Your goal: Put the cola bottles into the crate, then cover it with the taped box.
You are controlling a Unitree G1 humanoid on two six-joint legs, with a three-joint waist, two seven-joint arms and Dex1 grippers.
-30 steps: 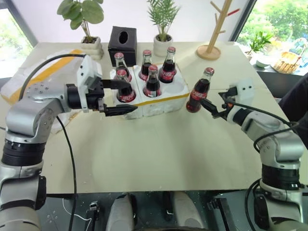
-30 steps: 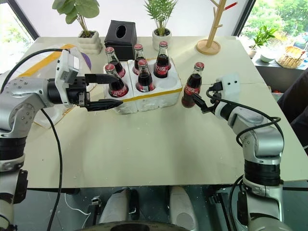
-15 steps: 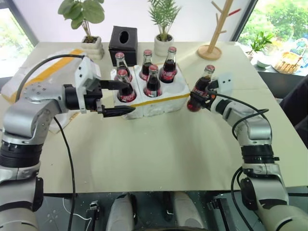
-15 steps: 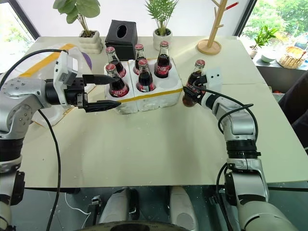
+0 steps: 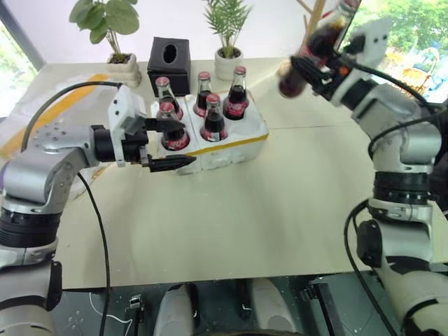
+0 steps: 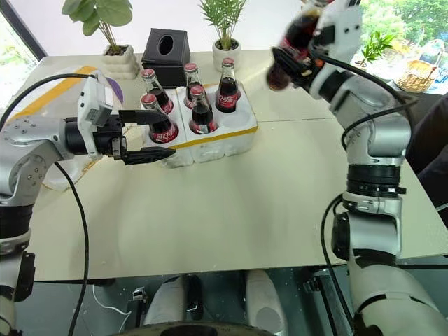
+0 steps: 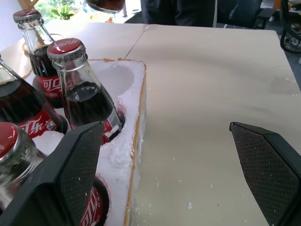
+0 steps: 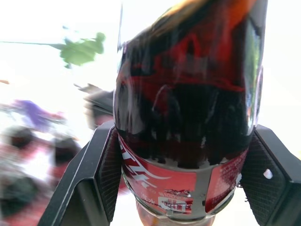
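Sixth bottle (image 6: 292, 43) is hanging in the air, well above the table (image 6: 280, 189) and off to the right of the crate (image 6: 210, 136), tilted with its neck leaning up and away. Right gripper (image 6: 297, 59) is clamping it around the lower body; in the right wrist view both black fingers (image 8: 101, 165) are pressing on the sides of the bottle (image 8: 188, 108) at the red label. Right arm is reaching up and forward, forearm angling toward the middle, wrist cocked upward. Crate is sitting on the table's far half with five bottles (image 5: 213, 117) standing upright in its wells; the left wrist view is showing one empty well (image 7: 113, 80) at the near right corner, just beside a filled one. Left gripper (image 5: 162, 143) is hovering at the crate's left front corner, jaws spread wide and holding nothing, one finger over the near bottle, the other at the crate's front edge. Left arm is bending in from the side, forearm roughly level, pointing right. Taped box (image 5: 42, 119) is lying at the table's far left edge, behind the left arm. Black tissue box (image 5: 168, 56) and two potted plants (image 5: 105, 28) are standing behind the crate.
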